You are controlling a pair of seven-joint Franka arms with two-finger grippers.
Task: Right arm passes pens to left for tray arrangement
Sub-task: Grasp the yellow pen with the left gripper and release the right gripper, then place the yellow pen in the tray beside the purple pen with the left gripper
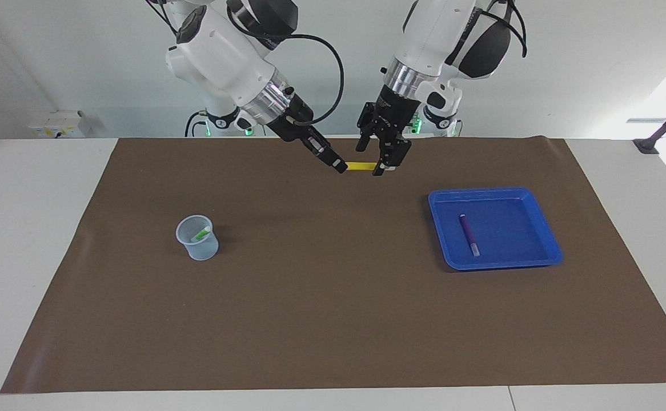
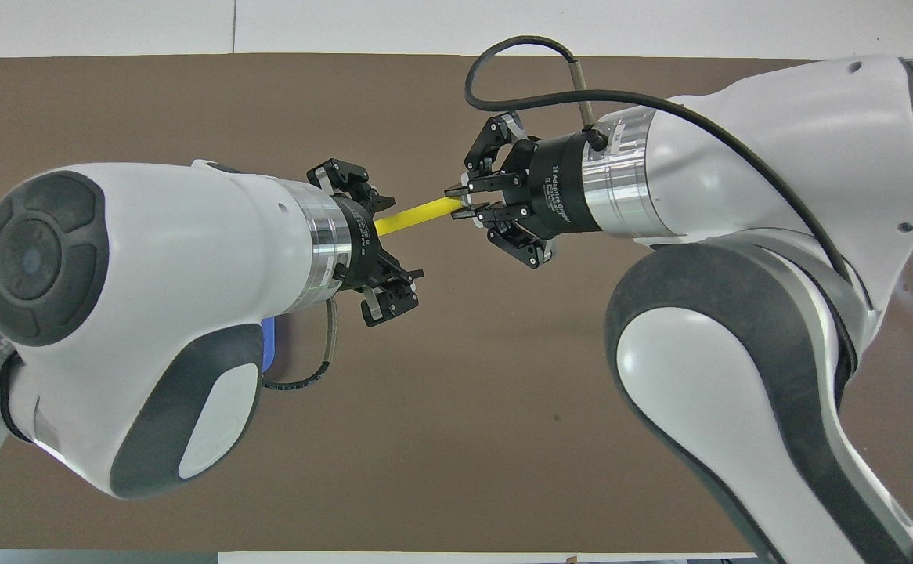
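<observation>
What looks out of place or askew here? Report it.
Nothing stands out. The right gripper holds the yellow pen level in mid-air, its other end inside the open left gripper. The purple pen lies flat in the tray; the green pen leans in the upright cup.

The brown mat [image 1: 333, 297] covering the table looked matt and paper-like, smooth with a slight curl at its edges. The tray [image 1: 544, 228] was glossy bright blue plastic. The cup [image 1: 197, 240] was translucent pale plastic with a soft sheen. The yellow pen [image 1: 360, 166] had a smooth plastic barrel, as did the purple pen [image 1: 468, 233] and green pen [image 1: 200, 233]. The arms' shells [image 2: 167, 235] were glossy white plastic with matt dark-grey panels, and the wrist rings [image 2: 621, 176] were brushed metal. The right gripper [image 1: 341, 167] and left gripper [image 1: 383, 168] were matt black.
</observation>
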